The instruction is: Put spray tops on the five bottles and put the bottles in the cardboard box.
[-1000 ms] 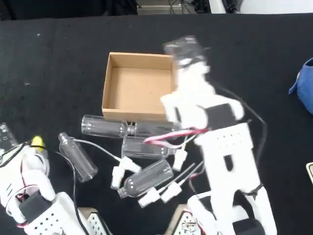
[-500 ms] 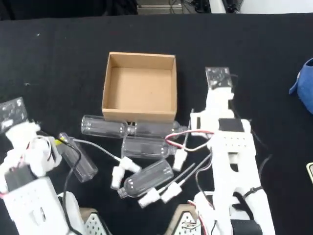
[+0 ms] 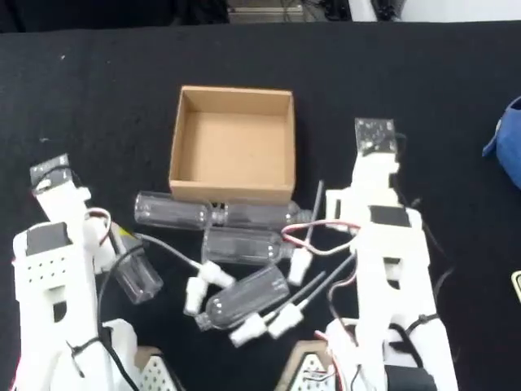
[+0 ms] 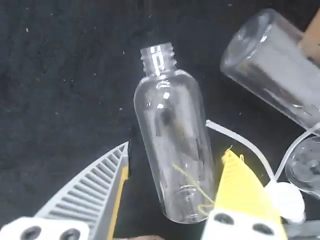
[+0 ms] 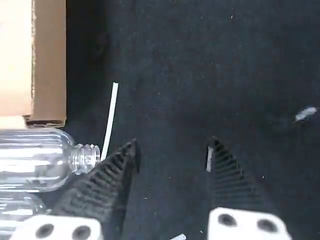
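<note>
Several clear bottles without tops lie in front of the cardboard box (image 3: 236,142). The leftmost bottle (image 4: 172,155) lies on the black mat between the fingers of my left gripper (image 4: 176,149), which is open around it, the neck pointing away. In the high view this bottle (image 3: 134,273) lies partly under the left arm (image 3: 53,261). My right gripper (image 5: 172,144) is open over bare mat, right of the box corner (image 5: 47,60). A bottle neck (image 5: 85,157) and a loose dip tube (image 5: 108,122) lie beside one finger. White spray tops (image 3: 248,326) lie near the front edge.
More bottles (image 3: 240,246) and spray tops (image 3: 199,285) with thin tubes are crowded between the two arms. A blue object (image 3: 509,147) sits at the table's right edge. The right arm (image 3: 387,244) stands right of the bottle pile.
The right arm has drawn back from over the box's right edge to the mat beside it. The left arm has moved to the right over the leftmost bottle.
</note>
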### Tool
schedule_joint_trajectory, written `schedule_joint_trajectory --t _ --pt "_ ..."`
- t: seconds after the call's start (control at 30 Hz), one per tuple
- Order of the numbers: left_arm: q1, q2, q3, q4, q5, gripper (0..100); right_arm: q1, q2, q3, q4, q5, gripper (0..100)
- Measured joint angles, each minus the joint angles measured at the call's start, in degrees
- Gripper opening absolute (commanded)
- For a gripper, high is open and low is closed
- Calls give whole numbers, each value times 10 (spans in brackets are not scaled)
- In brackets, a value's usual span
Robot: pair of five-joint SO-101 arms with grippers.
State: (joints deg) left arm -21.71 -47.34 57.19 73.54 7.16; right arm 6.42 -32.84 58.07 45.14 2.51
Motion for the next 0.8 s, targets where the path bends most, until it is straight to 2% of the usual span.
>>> schedule_joint_trajectory --t 0.17,0.37,0.5,0.53,0.67,0.8 --pt "1 18 42 -31 3 171 0 0 0 0 0 191" --pt "2 59 86 -110 3 160 0 0 0 0 0 192" --pt "2 69 86 -112 3 20 0 0 0 0 0 192" --pt "2 69 85 -107 2 31 0 0 0 0 0 192" --pt "-7 69 65 -94 -55 30 0 0 0 0 0 193" --pt "-84 69 46 -94 -160 30 0 0 1 -2 0 194"
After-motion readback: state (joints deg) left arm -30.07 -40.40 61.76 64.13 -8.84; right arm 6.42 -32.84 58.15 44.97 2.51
